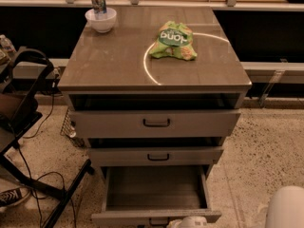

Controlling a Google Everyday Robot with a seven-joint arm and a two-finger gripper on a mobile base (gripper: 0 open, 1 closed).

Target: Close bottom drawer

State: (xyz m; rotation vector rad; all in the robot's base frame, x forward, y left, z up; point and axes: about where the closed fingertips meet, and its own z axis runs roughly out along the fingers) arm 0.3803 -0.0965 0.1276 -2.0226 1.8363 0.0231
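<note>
The bottom drawer [156, 188] of the grey-brown cabinet [114, 61] stands pulled far out, showing its flat bare interior. Its front panel [123, 217] lies at the lower edge of the camera view, with the dark handle partly cut off. My gripper [190, 222] shows only as a pale tip at the bottom edge, right in front of that panel, near its middle. The middle drawer [154, 156] and the top drawer [154, 122] above it each stick out a little.
On the cabinet top lie a green snack bag [173, 41] and a white bowl [100, 20] with a can [99, 1] in it. A black stand [19, 103] with cables [33, 184] and a shoe [9, 198] are at the left. My white arm part [285, 208] is at the lower right.
</note>
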